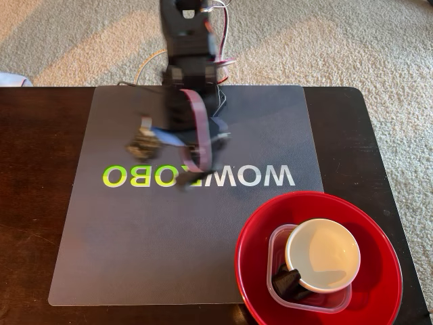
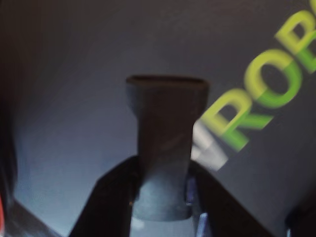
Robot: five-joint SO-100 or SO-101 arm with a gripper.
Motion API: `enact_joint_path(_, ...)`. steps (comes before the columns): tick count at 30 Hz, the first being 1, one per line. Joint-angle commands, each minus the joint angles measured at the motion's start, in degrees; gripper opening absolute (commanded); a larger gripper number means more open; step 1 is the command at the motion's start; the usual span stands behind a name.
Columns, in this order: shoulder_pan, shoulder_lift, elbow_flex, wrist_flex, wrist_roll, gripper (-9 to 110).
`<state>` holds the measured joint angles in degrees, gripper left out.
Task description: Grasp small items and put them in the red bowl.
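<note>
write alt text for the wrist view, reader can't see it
A blurred close-up shows the black gripper clamped on a dark plastic part with a flared flat top, held above a grey mat. Green and white lettering runs across the mat at right.

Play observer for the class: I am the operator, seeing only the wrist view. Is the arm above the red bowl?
Observer: No. In the fixed view the arm is blurred over the mat's lettering; the red bowl sits lower right.
Operator: What's in it?
Observer: A clear tub holding a white bowl.
Operator: Anything else?
Observer: A black part lies inside the tub, beside the white bowl.
</note>
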<state>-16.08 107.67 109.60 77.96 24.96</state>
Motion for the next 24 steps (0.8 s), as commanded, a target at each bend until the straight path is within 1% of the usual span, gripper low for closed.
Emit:
enact_joint_path(1, -12.92, -2.90, -6.94, 0.09, -6.06, 0)
enact_joint_path(5, -18.54, -8.96, -20.74, 3.16, -10.90, 0)
enact_joint_path(10, -19.16, -14.68, -35.16, 6.15, -11.87, 0)
enact_joint_path(17, -14.15, -25.75, -57.92, 10.90, -13.97, 0)
enact_joint_path(24, -7.29, -39.81, -66.71, 10.55, -13.36, 0)
